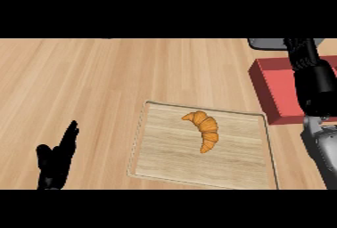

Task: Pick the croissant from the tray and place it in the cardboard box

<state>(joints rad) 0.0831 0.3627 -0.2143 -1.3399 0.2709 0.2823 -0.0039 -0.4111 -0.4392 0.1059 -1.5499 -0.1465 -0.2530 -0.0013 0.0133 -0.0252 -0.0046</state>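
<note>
An orange croissant (pixel 204 130) lies on the light wooden tray (pixel 164 156), towards the tray's upper middle. A red box (pixel 273 89) with a sunken floor stands to the right of the tray, cut off by the view's edge. My right hand (pixel 317 91) is over the box's right part, fingers stretched towards the far side, holding nothing. At the lower left my left hand (pixel 56 160) rests open with fingers up, well left of the tray.
A dark grey object (pixel 265 43) shows at the top right, behind the red box. The wooden counter (pixel 85 84) stretches wide to the left and behind the tray.
</note>
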